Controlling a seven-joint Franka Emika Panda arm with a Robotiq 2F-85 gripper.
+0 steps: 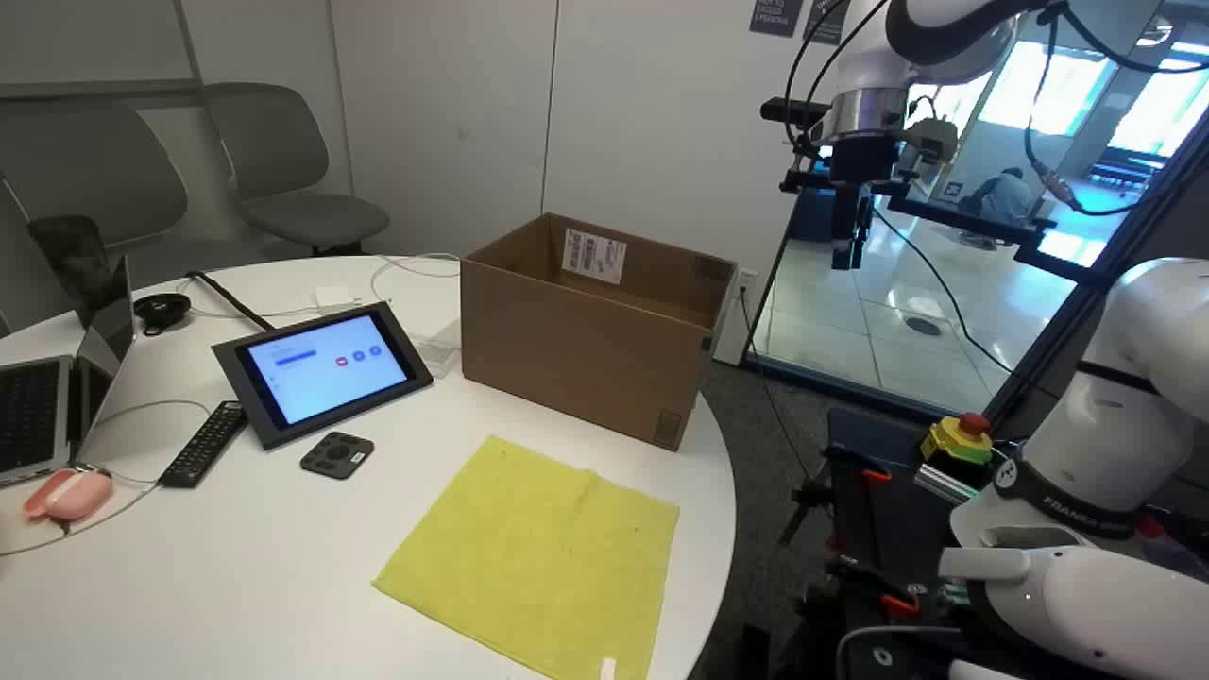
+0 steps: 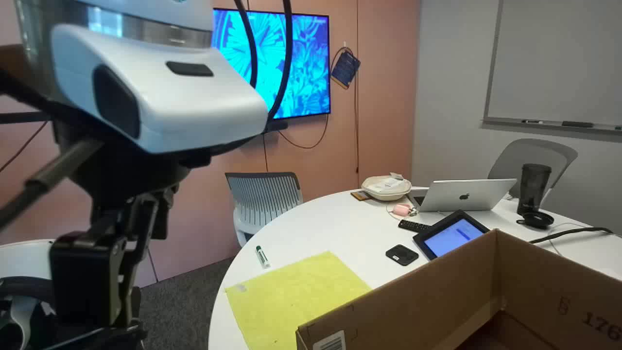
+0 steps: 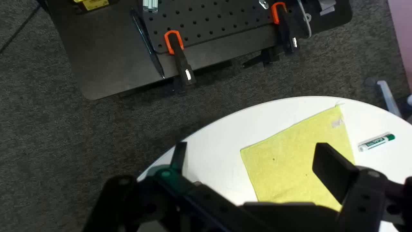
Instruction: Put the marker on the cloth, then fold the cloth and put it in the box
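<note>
- Gripper point(image 3: 252, 159), nearest in the wrist view, with its fingers spread well apart
- Marker point(image 3: 376, 142), green and white, lying on the white table point(image 3: 222, 145) just beside the yellow cloth point(image 3: 296, 161), a narrow gap between
- Cloth spread flat, unfolded
- Cardboard box point(image 1: 576, 354), open at the top, standing near the cloth in both exterior views
- Tablet point(image 1: 331, 368), remote point(image 1: 204, 445) and laptop point(image 2: 469, 195) farther along the same table

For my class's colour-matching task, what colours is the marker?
The marker is green and white, clearest in the wrist view.
</note>
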